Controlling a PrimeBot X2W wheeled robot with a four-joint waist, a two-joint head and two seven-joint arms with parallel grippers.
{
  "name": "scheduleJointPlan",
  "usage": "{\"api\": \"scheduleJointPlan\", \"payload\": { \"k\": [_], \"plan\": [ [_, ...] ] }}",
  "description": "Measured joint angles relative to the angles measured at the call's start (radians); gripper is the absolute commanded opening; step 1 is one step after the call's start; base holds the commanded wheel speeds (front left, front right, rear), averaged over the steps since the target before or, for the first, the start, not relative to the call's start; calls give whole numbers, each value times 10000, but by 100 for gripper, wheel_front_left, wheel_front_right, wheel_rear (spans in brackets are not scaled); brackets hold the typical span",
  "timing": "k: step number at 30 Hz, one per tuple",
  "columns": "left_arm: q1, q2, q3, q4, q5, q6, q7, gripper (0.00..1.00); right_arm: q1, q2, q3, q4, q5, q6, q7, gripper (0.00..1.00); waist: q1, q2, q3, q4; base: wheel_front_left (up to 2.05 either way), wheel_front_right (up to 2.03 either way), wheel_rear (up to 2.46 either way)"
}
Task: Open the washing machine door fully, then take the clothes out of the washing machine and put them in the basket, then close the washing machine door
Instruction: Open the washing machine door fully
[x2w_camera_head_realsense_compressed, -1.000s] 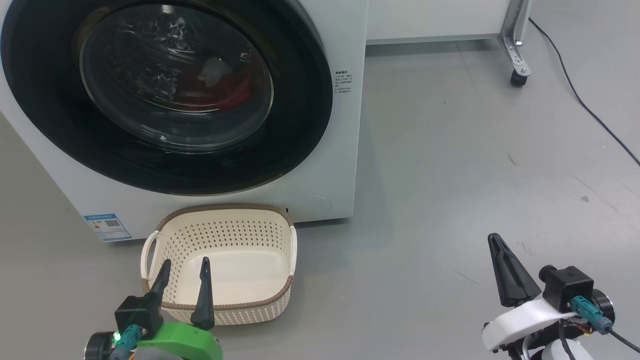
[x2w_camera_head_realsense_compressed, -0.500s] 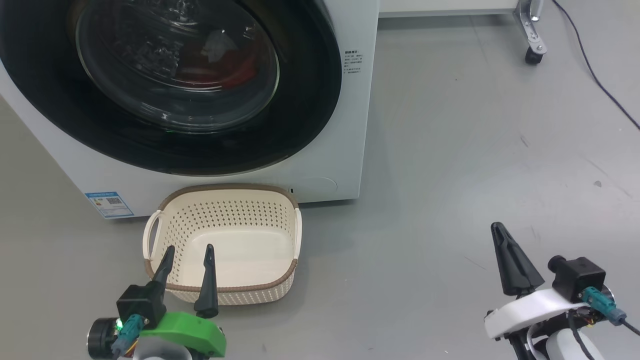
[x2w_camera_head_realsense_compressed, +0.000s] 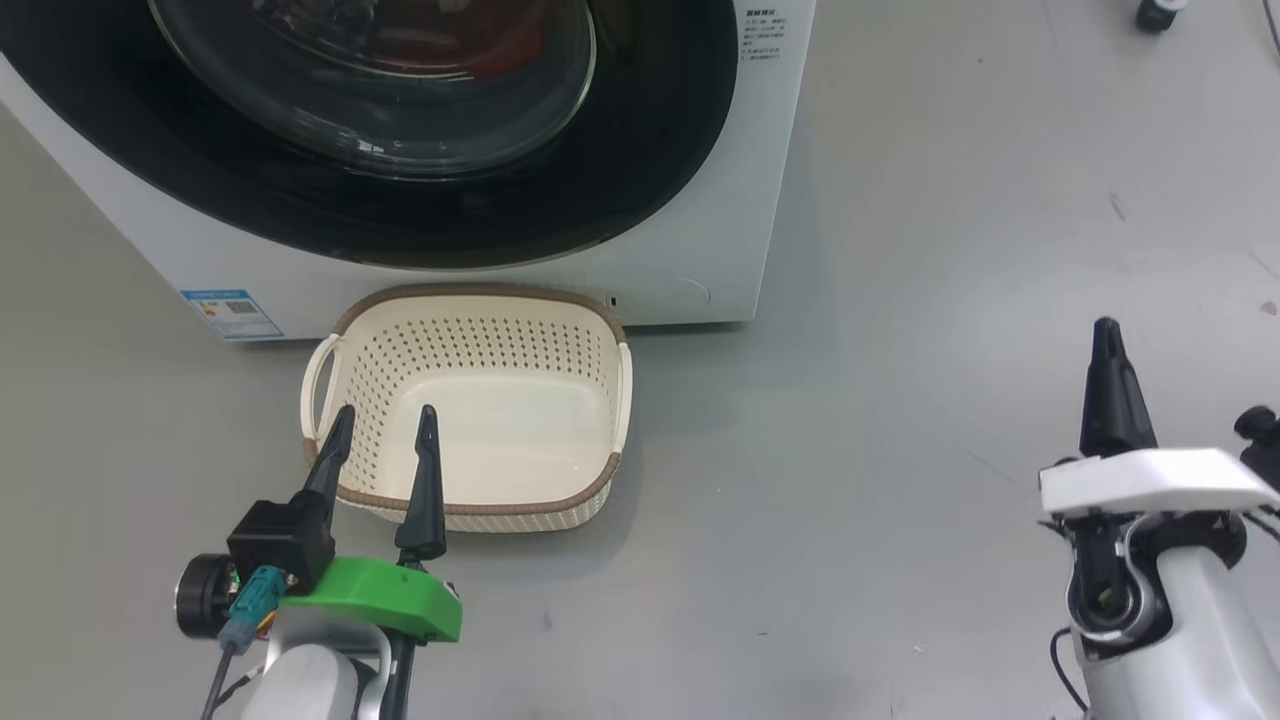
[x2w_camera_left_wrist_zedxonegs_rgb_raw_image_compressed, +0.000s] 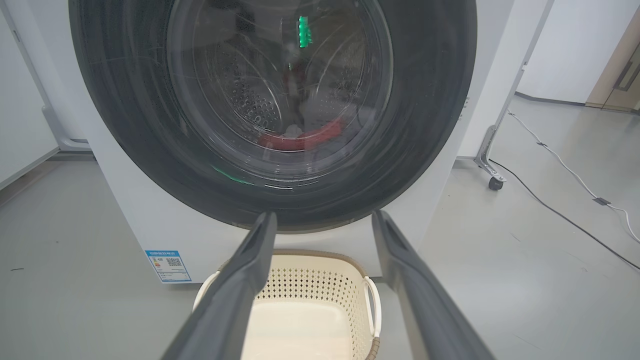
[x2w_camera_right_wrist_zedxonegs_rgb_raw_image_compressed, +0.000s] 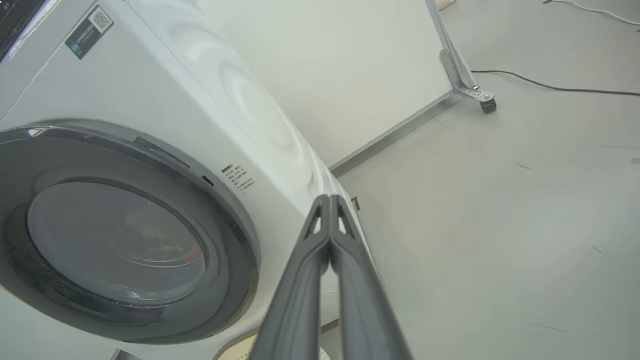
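Just ahead of the left tool (x2w_camera_head_realsense_compressed: 387, 412) — spread wide, empty — sits the basket (x2w_camera_head_realsense_compressed: 520, 512); right tool (x2w_camera_head_realsense_compressed: 1106, 335) shut, well aside.

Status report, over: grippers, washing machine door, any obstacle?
Left gripper open, right gripper shut, both empty. Washing machine door closed, red clothes inside. Basket empty, below door.

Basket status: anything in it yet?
Empty. The basket shows its bare cream floor in the head and left wrist views; the red clothes lie behind the glass of the shut washing machine door.
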Motion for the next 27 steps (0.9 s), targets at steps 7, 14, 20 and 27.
{"api": "scheduleJointPlan", "payload": {
  "k": [7, 14, 20, 27],
  "plan": [
    [-398, -21, -104, -222, 33, 0, -2, 100, -1544, 54, -397, 17, 2872, 46, 1325, 0, 0, 0, 690, 232, 0, 0, 0],
    [-771, -31, -276, -418, 29, 0, -29, 100, -3052, 42, -637, 105, 4475, 46, 2399, 0, 0, 0, 1287, 410, 0, 0, 0],
    [-1064, -50, -650, -466, -105, 0, -29, 100, -4341, -144, -784, 497, 4832, 46, 3237, 0, 0, 0, 1790, 667, 0, 0, 0],
    [-1337, -59, -1041, -506, -433, 13, -29, 100, -5613, -378, -800, 1198, 5528, 23, 4268, 0, 0, 0, 2168, 1101, 0, 0, 0]
  ]
}}
